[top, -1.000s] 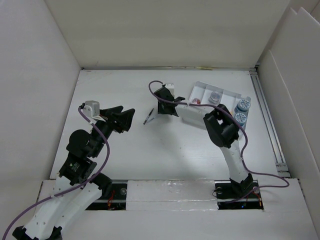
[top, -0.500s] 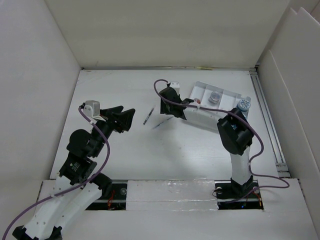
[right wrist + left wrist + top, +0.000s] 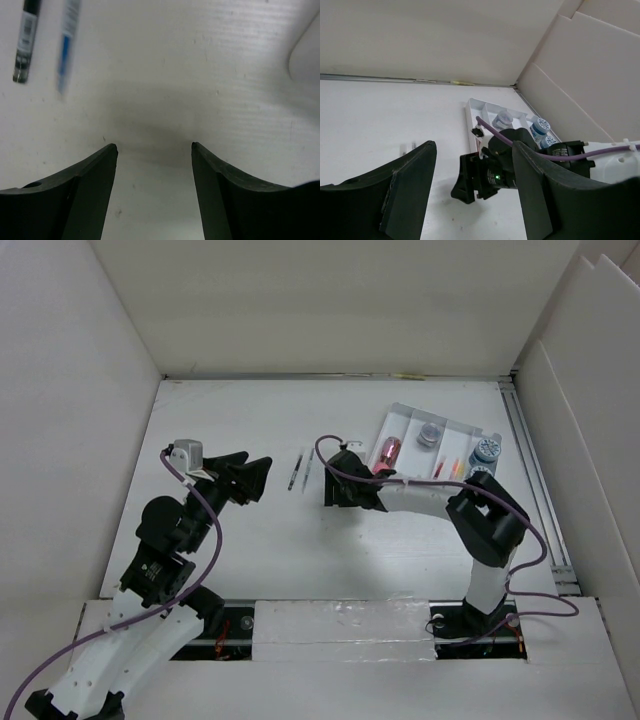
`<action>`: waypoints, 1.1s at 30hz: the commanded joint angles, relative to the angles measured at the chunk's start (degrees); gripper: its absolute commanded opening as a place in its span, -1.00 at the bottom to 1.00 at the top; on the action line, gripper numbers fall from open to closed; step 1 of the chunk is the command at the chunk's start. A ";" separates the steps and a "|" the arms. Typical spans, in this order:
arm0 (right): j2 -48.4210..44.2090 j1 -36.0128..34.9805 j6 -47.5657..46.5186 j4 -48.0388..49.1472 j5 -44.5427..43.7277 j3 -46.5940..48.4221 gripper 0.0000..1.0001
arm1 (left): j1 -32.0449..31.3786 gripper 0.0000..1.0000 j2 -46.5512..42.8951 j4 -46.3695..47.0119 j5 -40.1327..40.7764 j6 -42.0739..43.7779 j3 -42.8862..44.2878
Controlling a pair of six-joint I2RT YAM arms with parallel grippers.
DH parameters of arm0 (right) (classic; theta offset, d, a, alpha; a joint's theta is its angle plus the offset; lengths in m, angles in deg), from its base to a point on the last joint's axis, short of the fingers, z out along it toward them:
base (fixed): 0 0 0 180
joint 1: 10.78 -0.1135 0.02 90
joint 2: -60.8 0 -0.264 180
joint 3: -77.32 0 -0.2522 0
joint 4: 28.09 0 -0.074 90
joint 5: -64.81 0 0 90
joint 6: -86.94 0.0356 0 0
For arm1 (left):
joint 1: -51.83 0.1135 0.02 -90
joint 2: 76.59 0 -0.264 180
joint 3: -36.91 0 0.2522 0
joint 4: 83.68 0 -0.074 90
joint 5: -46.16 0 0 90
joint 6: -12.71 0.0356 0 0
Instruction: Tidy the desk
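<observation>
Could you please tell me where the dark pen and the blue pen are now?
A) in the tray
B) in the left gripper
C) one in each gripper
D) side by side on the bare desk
D: the dark pen and blue pen lie parallel on the desk, outside the tray, ahead of the open right gripper.

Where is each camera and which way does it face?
Top external: above, behind the bases, looking down on the plain white desk; both arms, left gripper, right gripper show.
Left wrist: faces across the desk at the right gripper and white compartmented tray; own dark fingers frame it.
Right wrist: faces down at slim black pen and blue-marked pen; own fingers below.
Shared: top view also shows tray, pens.
</observation>
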 commanded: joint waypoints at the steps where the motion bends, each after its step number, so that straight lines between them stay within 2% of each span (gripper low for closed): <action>1: -5.13 -1.11 3.41 3.26 -0.62 -3.95 0.34 | -0.14 0.16 0.49 3.04 -1.06 -0.05 -0.04; 2: -5.39 -1.11 3.67 3.88 -0.54 -4.92 0.39 | -0.14 0.15 0.23 3.13 -1.06 -0.14 -0.04; 6: -3.99 -0.58 3.07 6.59 1.13 -5.54 0.39 | -0.14 0.15 0.67 3.13 -1.06 -0.14 0.05; 12: -0.74 -0.06 -0.89 6.62 0.34 1.74 0.38 | -0.14 0.15 0.40 3.13 -2.20 -0.14 0.05; 13: 0.65 -0.06 -1.94 6.79 0.34 5.58 0.34 | -0.14 0.15 0.49 3.04 -2.46 -0.14 0.05; 16: 3.12 0.56 -3.00 6.61 0.61 8.51 0.26 | -0.14 0.15 0.14 3.22 -2.29 -0.14 -0.04; 17: 4.17 0.56 -3.35 6.61 0.61 11.39 0.12 | -0.14 0.15 0.05 3.13 -2.11 -0.14 -0.12; 18: 6.62 1.17 -4.22 5.74 1.04 13.25 0.07 | -0.14 0.15 0.31 3.04 -1.94 -0.14 -0.12; 22: 13.31 1.18 -6.08 2.75 -0.80 22.39 0.03 | -0.14 0.15 0.05 3.21 -2.20 -0.14 -0.12; 27: 20.26 1.18 -8.10 -2.34 -2.11 34.24 -0.16 | -0.14 0.15 0.32 3.04 -2.03 -0.14 -0.04; 33: 25.27 1.18 -8.98 -5.07 -1.50 40.51 -0.24 | -0.14 0.15 0.75 3.04 -1.94 -0.05 0.05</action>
